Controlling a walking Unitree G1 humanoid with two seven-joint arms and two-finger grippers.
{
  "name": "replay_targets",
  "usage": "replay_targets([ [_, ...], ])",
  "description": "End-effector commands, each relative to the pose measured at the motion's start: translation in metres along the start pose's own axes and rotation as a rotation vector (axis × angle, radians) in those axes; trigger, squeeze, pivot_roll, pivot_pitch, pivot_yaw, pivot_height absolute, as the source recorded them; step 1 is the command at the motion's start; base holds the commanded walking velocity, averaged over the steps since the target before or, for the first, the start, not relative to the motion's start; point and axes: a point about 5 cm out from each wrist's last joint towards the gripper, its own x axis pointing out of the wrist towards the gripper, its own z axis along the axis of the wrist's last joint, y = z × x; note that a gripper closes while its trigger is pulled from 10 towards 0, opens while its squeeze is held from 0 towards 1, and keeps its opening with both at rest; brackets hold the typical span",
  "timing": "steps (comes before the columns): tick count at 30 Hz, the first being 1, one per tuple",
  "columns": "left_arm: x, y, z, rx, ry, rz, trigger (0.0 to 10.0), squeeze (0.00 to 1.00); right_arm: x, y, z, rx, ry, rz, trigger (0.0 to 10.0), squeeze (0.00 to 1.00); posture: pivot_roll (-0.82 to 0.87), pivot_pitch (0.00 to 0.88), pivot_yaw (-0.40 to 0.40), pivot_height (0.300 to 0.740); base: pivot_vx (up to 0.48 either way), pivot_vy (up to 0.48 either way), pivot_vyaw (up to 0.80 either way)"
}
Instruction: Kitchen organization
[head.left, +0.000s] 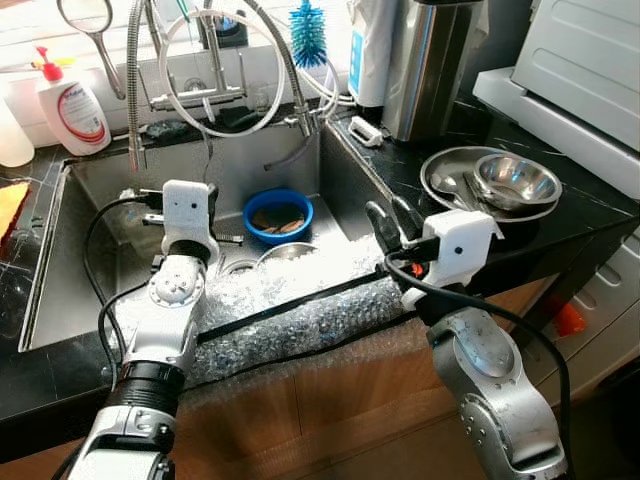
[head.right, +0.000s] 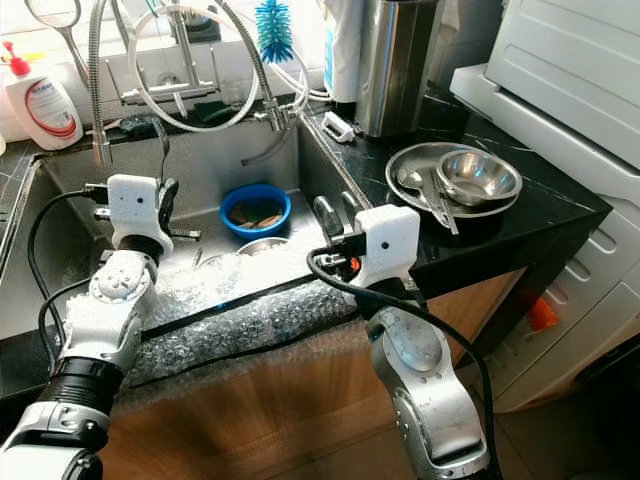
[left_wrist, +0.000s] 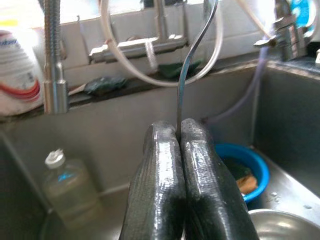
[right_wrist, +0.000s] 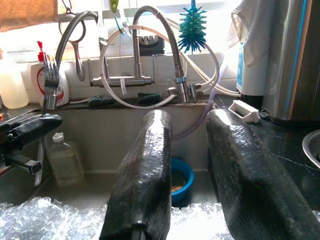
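My left gripper (head.left: 212, 203) hangs over the sink (head.left: 100, 180), shut on the handle of a metal fork (right_wrist: 49, 80) that stands upright, tines up. The thin handle (left_wrist: 184, 80) rises from between the pressed fingers (left_wrist: 200, 170). My right gripper (head.left: 393, 222) is open and empty above the sink's right wall, its fingers (right_wrist: 145, 165) spread wide. Below them a blue bowl (head.left: 278, 215) with scraps sits on the sink floor, beside a steel bowl (head.left: 287, 254).
Bubble wrap (head.left: 300, 310) covers the sink's front edge. A steel plate (head.left: 436, 178) with a steel bowl (head.left: 517, 180) and cutlery sits on the black counter at right. A plastic bottle (right_wrist: 64, 160) stands in the sink. Faucet hoses (head.left: 215, 70), a soap bottle (head.left: 72, 108) and a blue brush (head.left: 308, 35) line the back.
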Motion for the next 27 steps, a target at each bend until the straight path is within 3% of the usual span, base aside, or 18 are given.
replay_targets([
  [1,0.0025,0.0052,-0.0045,-0.01,0.048,0.031,10.0,0.0,0.0029,0.0013,0.0004,-0.002,-0.004,0.003,10.0,0.0,-0.12,0.012,0.041,0.74,0.0,0.0,0.0],
  [8,0.0024,0.0028,-0.0102,-0.026,0.092,0.027,10.0,0.0,0.0041,-0.001,-0.0015,-0.004,0.011,-0.01,10.0,0.0,-0.12,0.024,0.037,0.74,0.0,0.0,0.0],
  [9,0.0021,0.0022,-0.0106,-0.029,0.094,0.026,10.0,1.0,0.0042,-0.0014,-0.002,-0.006,0.015,-0.012,10.0,0.0,-0.12,0.029,0.037,0.74,0.0,0.0,0.0],
  [27,0.0027,-0.0027,-0.004,-0.071,0.067,0.026,10.0,1.0,0.0068,-0.0026,-0.0067,-0.013,0.044,-0.018,10.0,0.0,-0.12,0.037,0.031,0.74,0.0,0.0,0.0],
])
